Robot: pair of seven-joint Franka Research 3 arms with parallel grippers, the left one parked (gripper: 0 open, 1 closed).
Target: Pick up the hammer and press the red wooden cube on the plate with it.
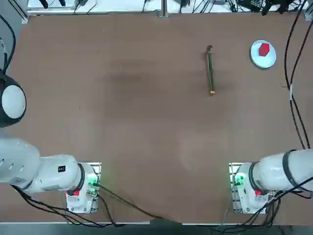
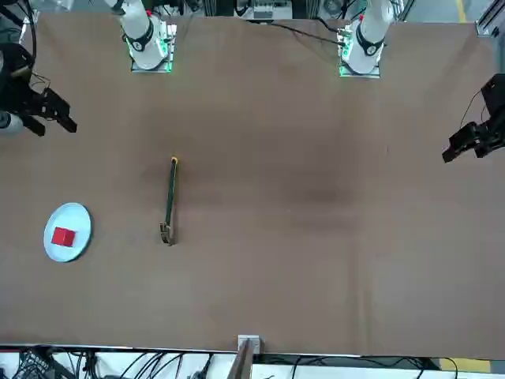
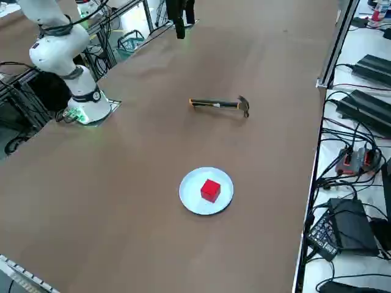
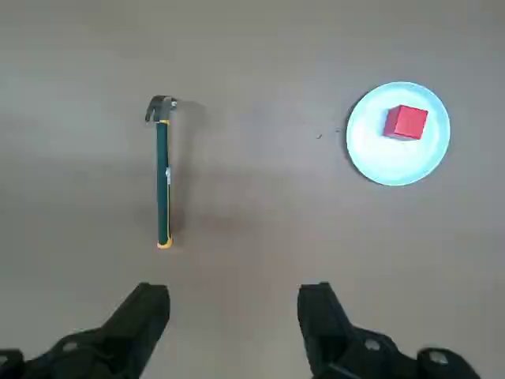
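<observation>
Brown table, mostly bare. Right gripper raised above the table at its right side, clear of everything, fingers spread apart, holding nothing. Hammer lies flat on the far right part of the table, handle running near-to-far, dark head at the far end, orange tip at the near end. Plate sits further right, near the far right corner, apart from the hammer. Cube rests on the plate, a bit off centre.
</observation>
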